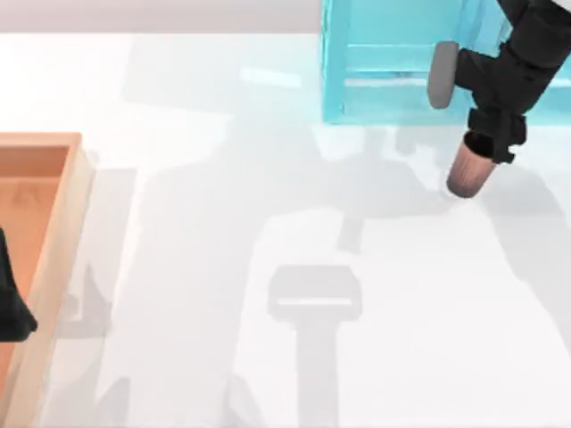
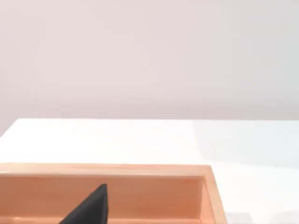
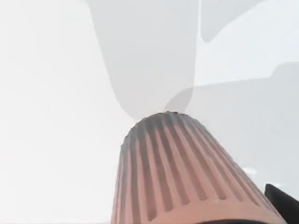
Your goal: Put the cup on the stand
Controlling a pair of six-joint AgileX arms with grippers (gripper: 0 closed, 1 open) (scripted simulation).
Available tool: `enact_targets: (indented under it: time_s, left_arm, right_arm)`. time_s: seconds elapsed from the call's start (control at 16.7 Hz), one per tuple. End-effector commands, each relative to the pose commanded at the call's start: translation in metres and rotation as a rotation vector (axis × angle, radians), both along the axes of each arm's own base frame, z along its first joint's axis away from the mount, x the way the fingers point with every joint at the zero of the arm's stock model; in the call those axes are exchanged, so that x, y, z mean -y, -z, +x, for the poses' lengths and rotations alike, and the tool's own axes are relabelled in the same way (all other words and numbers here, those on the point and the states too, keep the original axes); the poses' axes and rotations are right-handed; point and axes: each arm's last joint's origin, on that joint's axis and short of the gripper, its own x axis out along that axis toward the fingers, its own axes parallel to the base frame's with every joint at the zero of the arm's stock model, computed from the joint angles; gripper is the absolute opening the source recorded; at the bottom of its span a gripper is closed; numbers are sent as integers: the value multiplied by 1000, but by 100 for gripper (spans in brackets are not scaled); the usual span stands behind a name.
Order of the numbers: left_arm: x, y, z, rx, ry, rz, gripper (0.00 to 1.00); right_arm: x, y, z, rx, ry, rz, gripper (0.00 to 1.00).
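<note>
White table (image 1: 223,223). R gripper (image 1: 486,134) clamped on cup (image 1: 468,169) at rim, just in front of stand (image 1: 375,71), for shelving. L gripper (image 1: 13,308) parked over box (image 1: 62,232), far left of stand; fingers: can't tell.

table (image 1: 223,267): white | on it: stand (image 1: 375,80) far side, wooden box (image 1: 53,232) left
</note>
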Motion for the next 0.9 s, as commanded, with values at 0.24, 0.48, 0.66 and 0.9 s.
enact_targets:
  time_s: [0.24, 0.48, 0.66, 0.9]
  left_arm:
    - [0, 0, 0, 0, 0, 0, 100]
    - [0, 0, 0, 0, 0, 0, 100]
    - [0, 0, 0, 0, 0, 0, 100]
    - [0, 0, 0, 0, 0, 0, 100]
  right_arm:
    - [67, -38, -40, 15, 242, -7, 0]
    - [120, -54, -83, 7, 484, -35, 0]
    - [146, -60, -115, 8, 635, -51, 0]
    - [173, -61, -186, -6, 862, -65, 0]
